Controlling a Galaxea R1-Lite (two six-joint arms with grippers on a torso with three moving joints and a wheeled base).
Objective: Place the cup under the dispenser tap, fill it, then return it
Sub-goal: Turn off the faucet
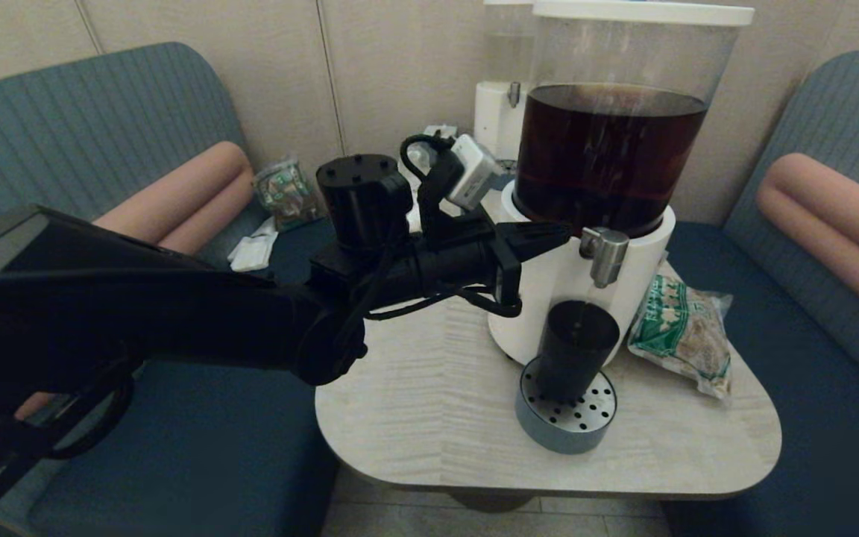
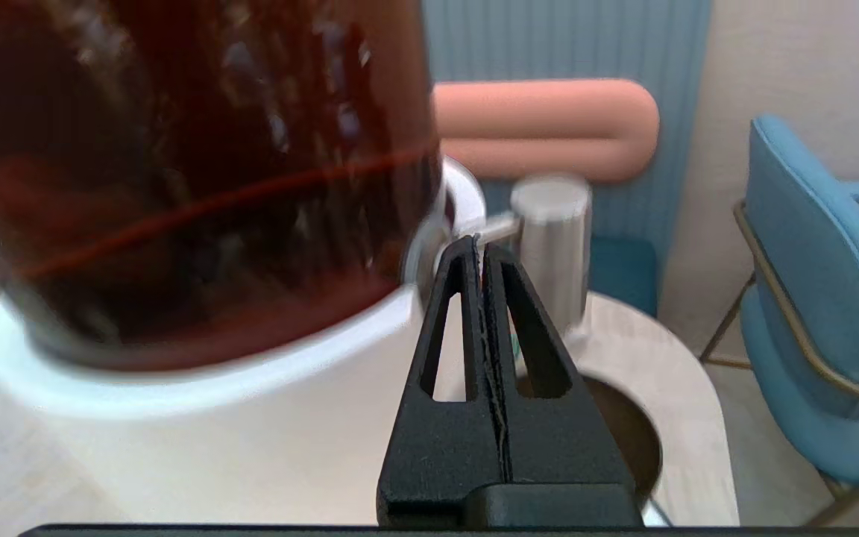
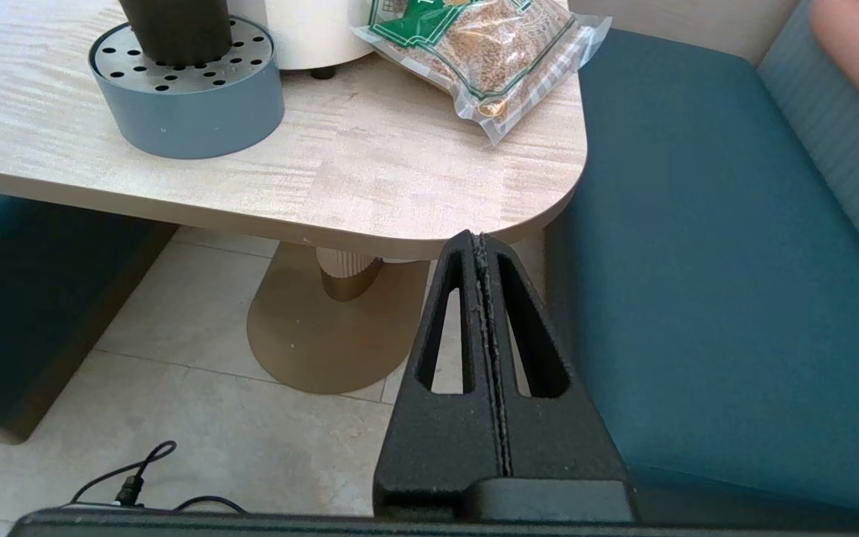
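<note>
left gripper, fingers pressed together, is nudging the dispenser tap. the cup is standing on the drip tray beneath it; light, smooth plastic, probably best gripped mid-wall. right gripper is idling, closed, off-table.

The left claw doesn't hide the cup in the head view.

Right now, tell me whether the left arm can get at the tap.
Probably yes. The left gripper, fingers shut, sits right beside the tap with nothing between them; the cup stands below on the drip tray, out of the way.
</note>
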